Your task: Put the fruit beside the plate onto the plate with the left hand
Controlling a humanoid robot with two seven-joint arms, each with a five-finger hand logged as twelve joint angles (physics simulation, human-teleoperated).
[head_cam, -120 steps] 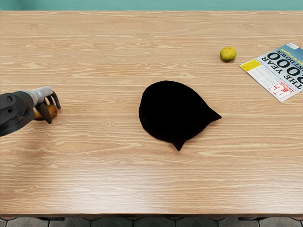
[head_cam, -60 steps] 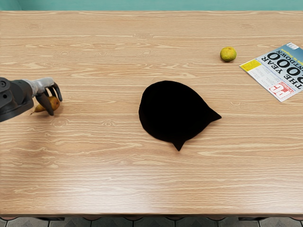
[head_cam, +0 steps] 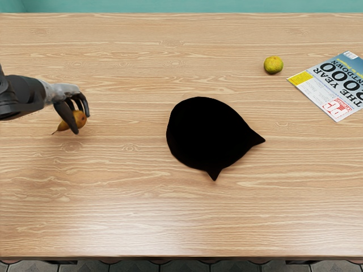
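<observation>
Tabletop (head_cam: 170, 215) holds black plate (head_cam: 207, 135), citrus (head_cam: 273, 64), magazine (head_cam: 334, 85); left hand (head_cam: 68, 100), fingers (head_cam: 85, 106) curled, clutches pear (head_cam: 80, 119).

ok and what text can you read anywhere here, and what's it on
All on the magazine, upside down to the camera:
"THE YEAR"
"000", in large digits; a digit before it at the picture's edge is unclear
"NTDOWN", the end of a word, the rest cut off
The small print on its yellow and white panel and in its red box is too small to read.
Nothing else shows text.

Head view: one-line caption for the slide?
Left hand grips a small yellow-brown fruit left of the black plate; a green-yellow fruit sits beside a magazine at far right.
</observation>
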